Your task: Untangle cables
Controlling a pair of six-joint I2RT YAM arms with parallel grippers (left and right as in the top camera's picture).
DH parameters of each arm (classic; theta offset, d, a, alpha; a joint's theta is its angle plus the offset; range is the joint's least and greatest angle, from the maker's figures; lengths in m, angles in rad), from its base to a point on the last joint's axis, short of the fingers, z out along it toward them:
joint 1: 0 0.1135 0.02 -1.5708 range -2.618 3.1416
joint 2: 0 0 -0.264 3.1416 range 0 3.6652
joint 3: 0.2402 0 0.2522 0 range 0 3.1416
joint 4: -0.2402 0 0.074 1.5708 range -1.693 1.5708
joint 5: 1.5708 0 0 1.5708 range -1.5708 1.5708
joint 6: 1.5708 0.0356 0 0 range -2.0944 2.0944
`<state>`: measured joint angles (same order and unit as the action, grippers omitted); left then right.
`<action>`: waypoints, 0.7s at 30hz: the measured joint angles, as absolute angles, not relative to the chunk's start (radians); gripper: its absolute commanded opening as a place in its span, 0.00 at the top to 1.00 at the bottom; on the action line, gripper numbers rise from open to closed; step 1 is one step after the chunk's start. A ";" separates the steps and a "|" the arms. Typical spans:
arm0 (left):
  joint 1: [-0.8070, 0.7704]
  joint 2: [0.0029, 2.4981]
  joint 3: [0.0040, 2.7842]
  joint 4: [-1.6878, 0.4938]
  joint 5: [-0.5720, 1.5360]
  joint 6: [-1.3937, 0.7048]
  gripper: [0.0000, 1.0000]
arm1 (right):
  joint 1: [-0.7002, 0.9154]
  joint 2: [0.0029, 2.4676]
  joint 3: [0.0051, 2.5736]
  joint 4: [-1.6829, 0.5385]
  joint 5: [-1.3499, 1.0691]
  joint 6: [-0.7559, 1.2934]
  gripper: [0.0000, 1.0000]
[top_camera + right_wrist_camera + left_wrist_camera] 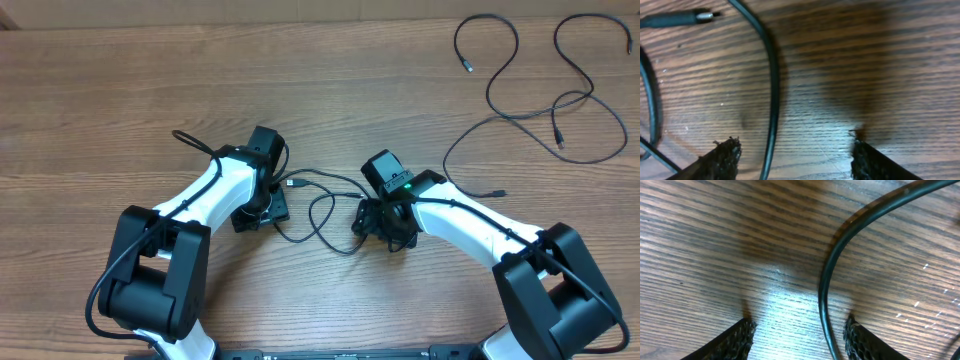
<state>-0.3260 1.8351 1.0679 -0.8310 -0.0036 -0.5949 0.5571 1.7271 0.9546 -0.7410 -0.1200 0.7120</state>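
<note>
Left wrist: my left gripper [799, 332] stands open, a cable [826, 275] lying between its fingers [735, 342]; right wrist: my right gripper [795, 152] open, likewise straddling a cable [774, 75].

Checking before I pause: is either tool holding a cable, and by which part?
Neither. The left tool and right tool are open, each with a cable strand lying unpinched between its jaws.

You see one looped cable [321, 197] near the table's middle, between the left gripper [262, 212] and right gripper [385, 225]; further cables [530, 115] lie spread at the far right corner.
</note>
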 measured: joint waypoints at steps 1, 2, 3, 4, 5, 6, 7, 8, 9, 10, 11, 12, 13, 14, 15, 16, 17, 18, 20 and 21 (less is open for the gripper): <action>-0.326 1.835 1.068 -0.831 -0.003 -0.595 0.38 | 0.556 1.727 0.955 -0.742 -0.118 0.720 0.41; -0.326 1.835 1.068 -0.832 -0.004 -0.595 0.37 | 0.554 1.728 0.955 -0.741 -0.117 0.730 0.47; -0.326 1.835 1.068 -0.832 -0.004 -0.595 0.38 | 0.551 1.729 0.955 -0.740 -0.116 0.736 0.54; -0.326 1.835 1.068 -0.833 -0.004 -0.595 0.37 | 0.549 1.732 0.955 -0.739 -0.115 0.740 0.59; -0.326 1.835 1.068 -0.833 -0.004 -0.595 0.37 | 0.548 1.733 0.955 -0.738 -0.113 0.750 0.64; -0.326 1.835 1.068 -0.833 -0.004 -0.595 0.37 | 0.546 1.735 0.955 -0.738 -0.112 0.757 0.69; -0.326 1.835 1.069 -0.833 -0.004 -0.595 0.37 | 0.544 1.735 0.955 -0.737 -0.107 0.763 0.73; -0.326 1.835 1.069 -0.833 -0.004 -0.595 0.37 | 0.544 1.738 0.955 -0.740 -0.101 0.767 0.79; -0.326 1.835 1.069 -0.834 -0.004 -0.595 0.37 | 0.544 1.739 0.955 -0.739 -0.096 0.769 0.82; -0.326 1.835 1.069 -0.834 -0.004 -0.595 0.37 | 0.544 1.740 0.955 -0.738 -0.092 0.772 0.88; -0.326 1.836 1.069 -0.835 -0.004 -0.595 0.37 | 0.544 1.741 0.955 -0.736 -0.089 0.775 0.94; -0.326 1.836 1.069 -0.836 -0.004 -0.595 0.37 | 0.544 1.742 0.955 -0.735 -0.087 0.773 0.96; -0.326 1.836 1.070 -0.837 -0.004 -0.595 0.37 | 0.544 1.744 0.955 -0.738 -0.085 0.784 0.96; -0.326 1.836 1.070 -0.837 -0.004 -0.595 0.37 | 0.544 1.744 0.955 -0.741 -0.085 0.783 0.96; -0.326 1.836 1.070 -0.837 -0.004 -0.595 0.37 | 0.544 1.744 0.956 -0.754 -0.083 0.785 0.96; -0.326 1.836 1.070 -0.838 -0.004 -0.595 0.37 | 0.544 1.744 0.957 -0.768 -0.082 0.784 0.96; -0.326 1.836 1.070 -0.837 -0.004 -0.595 0.37 | 0.543 1.744 0.962 -0.794 -0.080 0.783 0.96; -0.326 1.836 1.071 -0.838 -0.004 -0.595 0.37 | 0.542 1.745 0.967 -0.828 -0.077 0.781 0.96; -0.326 1.837 1.071 -0.838 -0.004 -0.595 0.38 | 0.531 1.749 1.003 -0.926 -0.075 0.767 0.96; -0.326 1.838 1.073 -0.839 -0.004 -0.595 0.39 | 0.520 1.748 1.026 -0.964 -0.072 0.759 0.96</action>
<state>-0.3260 1.8378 1.0725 -0.8391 -0.0040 -0.5949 0.5201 1.7485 1.0260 -0.9638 -0.0723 0.7586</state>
